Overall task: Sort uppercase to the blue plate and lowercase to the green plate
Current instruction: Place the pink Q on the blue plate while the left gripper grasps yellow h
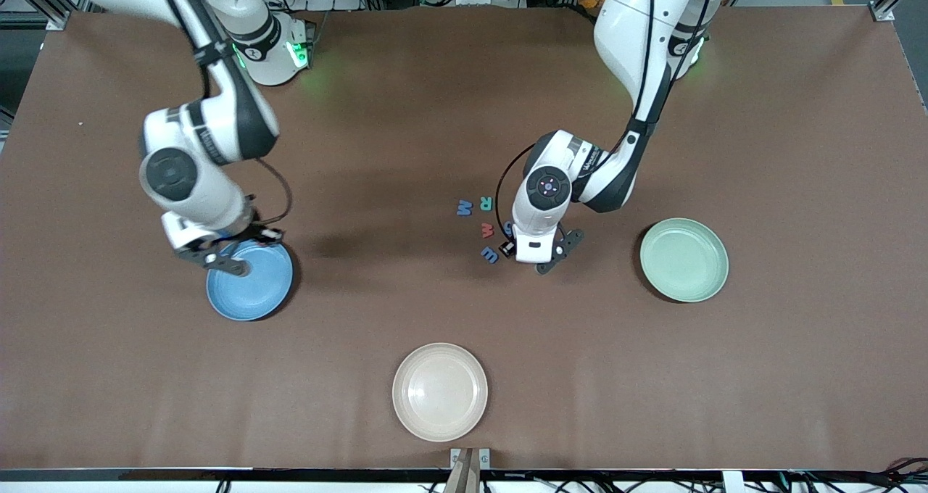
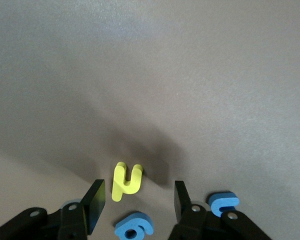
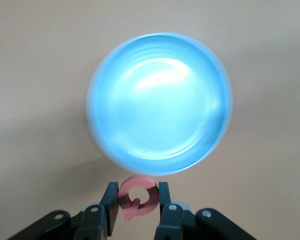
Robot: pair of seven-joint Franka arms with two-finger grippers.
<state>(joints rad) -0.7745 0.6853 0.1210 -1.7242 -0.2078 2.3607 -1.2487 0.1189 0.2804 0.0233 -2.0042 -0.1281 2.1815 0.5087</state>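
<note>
Right claw grips red Q | left claw open over yellow hooked letter

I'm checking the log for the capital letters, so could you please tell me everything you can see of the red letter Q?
The red foam capital Q is a small pinkish-red ring with a short tail, matte and soft-looking. It is clamped between the two black fingers of the right tool, held up in the air over the table at the edge of the round blue plastic plate, whose bowl looks bare. Nothing else touches it.

Blue plate part hidden under right hand; blue letter cut off at edge.
</note>
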